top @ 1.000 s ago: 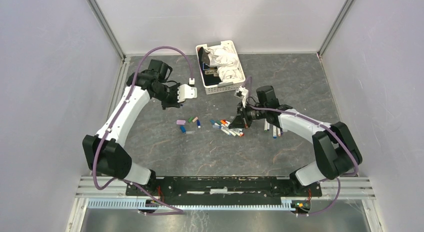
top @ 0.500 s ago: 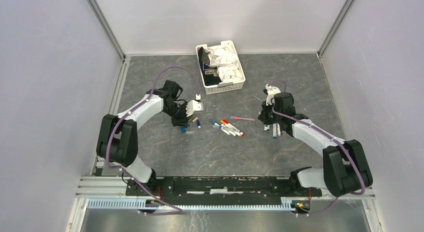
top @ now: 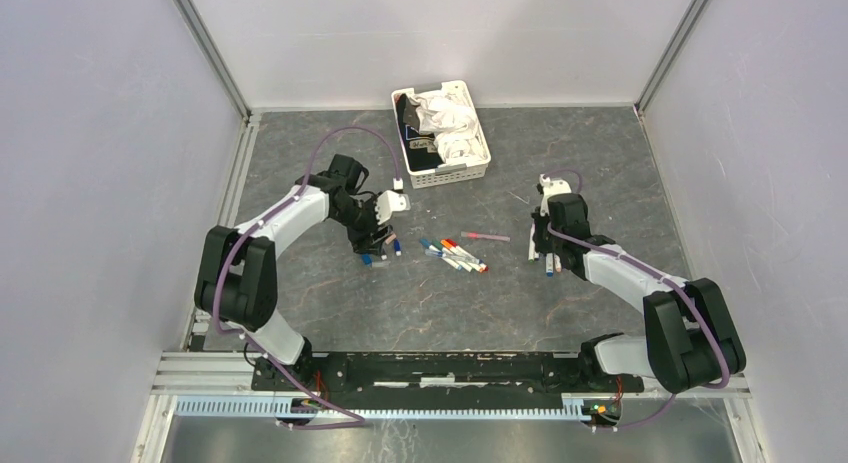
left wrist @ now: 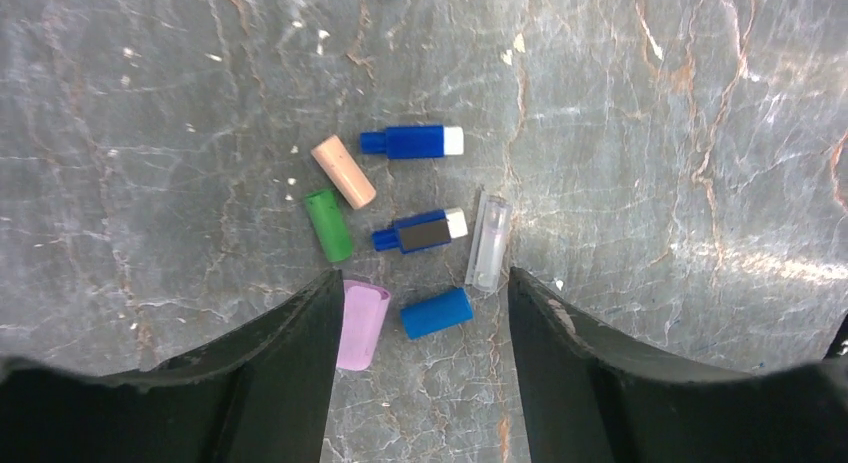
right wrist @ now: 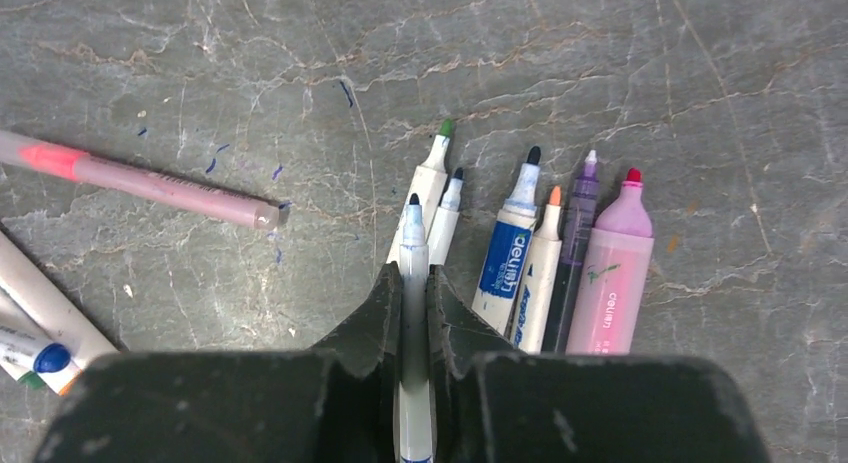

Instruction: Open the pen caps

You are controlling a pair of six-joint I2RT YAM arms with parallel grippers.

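Note:
Several loose pen caps lie under my left gripper (left wrist: 425,283), which is open and low over the table. A lilac cap (left wrist: 361,325) and a blue cap (left wrist: 437,313) rest between its fingers, the lilac one against the left finger (left wrist: 300,363). Just beyond them are a green cap (left wrist: 329,225), a peach cap (left wrist: 343,171), two blue-and-white pieces (left wrist: 413,141) and a clear cap (left wrist: 489,241). My right gripper (right wrist: 413,278) is shut on a white pen (right wrist: 413,233) with a bare blue tip, beside a row of uncapped pens (right wrist: 510,253).
A pink pen (right wrist: 150,183) lies alone left of the right gripper. More pens (top: 455,253) sit in a cluster at mid table. A white slotted basket (top: 465,173) with crumpled cloth stands behind, near the back wall. A pink highlighter (right wrist: 612,273) ends the uncapped row.
My left gripper came down over the caps and its jaws opened. My right arm carried the pen from the middle cluster to the row at the right.

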